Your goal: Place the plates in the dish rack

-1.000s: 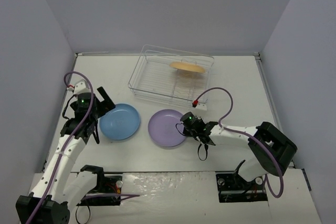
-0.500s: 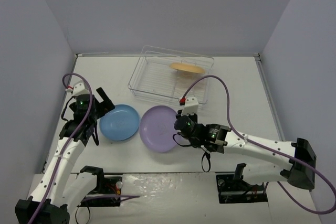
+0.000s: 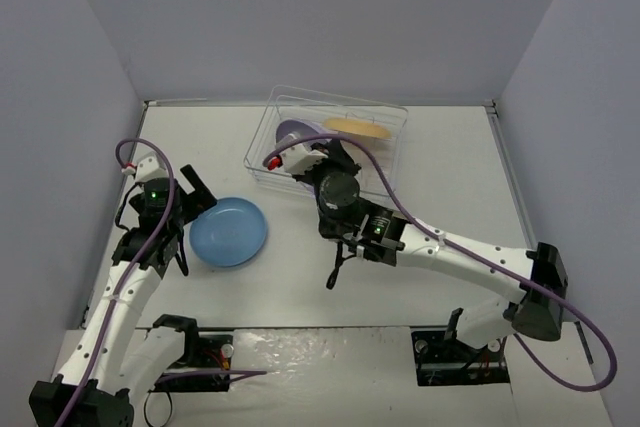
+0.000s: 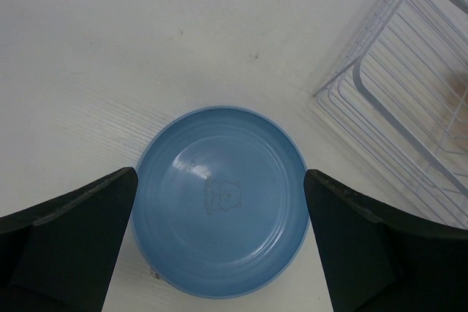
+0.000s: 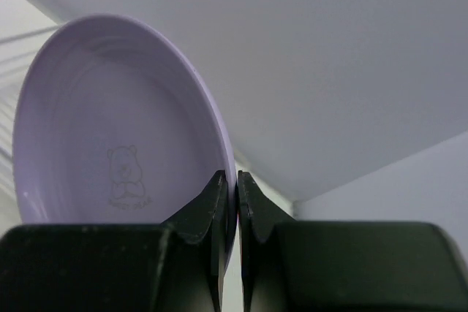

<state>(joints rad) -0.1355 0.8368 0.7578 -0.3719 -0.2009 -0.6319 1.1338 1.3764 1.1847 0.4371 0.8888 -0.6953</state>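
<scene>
My right gripper (image 3: 312, 154) is shut on the rim of the lavender plate (image 3: 292, 132) and holds it upright over the left part of the dish rack (image 3: 262, 159). In the right wrist view the fingers (image 5: 219, 202) pinch the plate's (image 5: 110, 129) edge. The yellow-orange plate (image 3: 357, 127) stands in the rack's far right slots. The light blue plate (image 3: 228, 232) lies flat on the table. My left gripper (image 3: 192, 197) is open and hovers above its left side. In the left wrist view the blue plate (image 4: 221, 202) lies between the spread fingers of the left gripper (image 4: 219, 177).
The rack's wire corner (image 4: 395, 107) lies just right of the blue plate. Grey walls close in the white table (image 3: 450, 177) on three sides. The right arm (image 3: 450, 247) stretches across the table's middle, with its purple cable looping over the rack.
My right arm has lifted the lavender plate off the table and carried it back and left over the dish rack, tilting it upright. The left arm has hardly moved.
</scene>
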